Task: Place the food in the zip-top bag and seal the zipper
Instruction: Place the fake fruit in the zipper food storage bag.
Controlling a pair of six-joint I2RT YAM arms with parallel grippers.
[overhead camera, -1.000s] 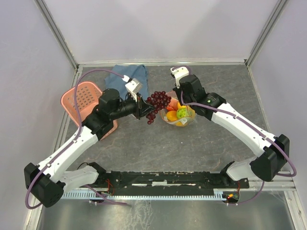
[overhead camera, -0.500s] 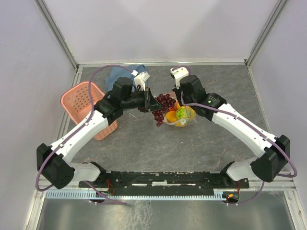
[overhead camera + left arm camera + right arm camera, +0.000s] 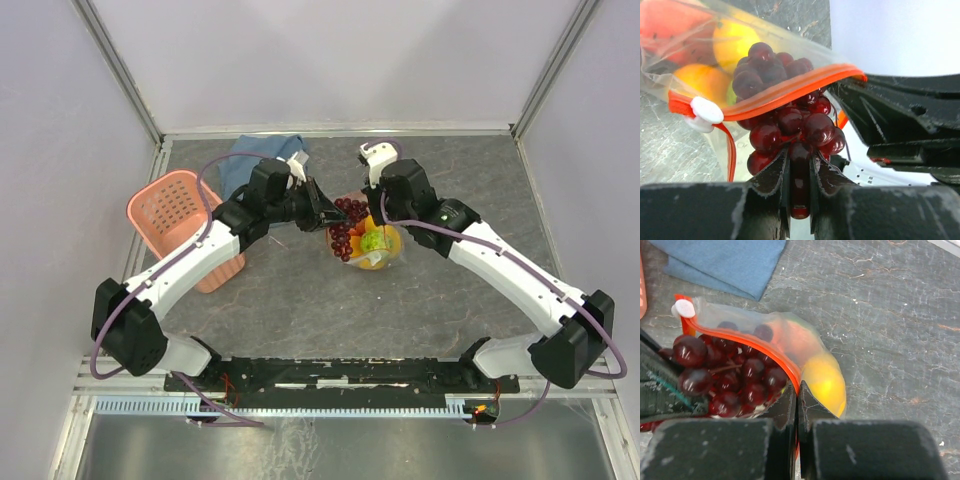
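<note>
The clear zip-top bag (image 3: 378, 245) sits mid-table, holding a yellow-orange fruit (image 3: 826, 382), a yellow-green ball (image 3: 376, 238) and an orange piece. My left gripper (image 3: 800, 167) is shut on the stem of the dark purple grape bunch (image 3: 785, 120) and holds it in the bag's mouth (image 3: 345, 222). The orange-red zipper strip (image 3: 785, 90) crosses the grapes, its white slider (image 3: 705, 112) at the left end. My right gripper (image 3: 797, 395) is shut on the zipper edge (image 3: 765, 350) and holds the mouth open beside the grapes (image 3: 725, 377).
A pink perforated basket (image 3: 180, 222) lies at the left under my left arm. A folded blue cloth (image 3: 262, 160) lies at the back, also in the right wrist view (image 3: 725, 262). The grey table (image 3: 300, 300) is bounded by metal rails.
My left arm has swung right and carried the grape bunch from beside the bag into its mouth. My right gripper has kept its hold on the bag's edge.
</note>
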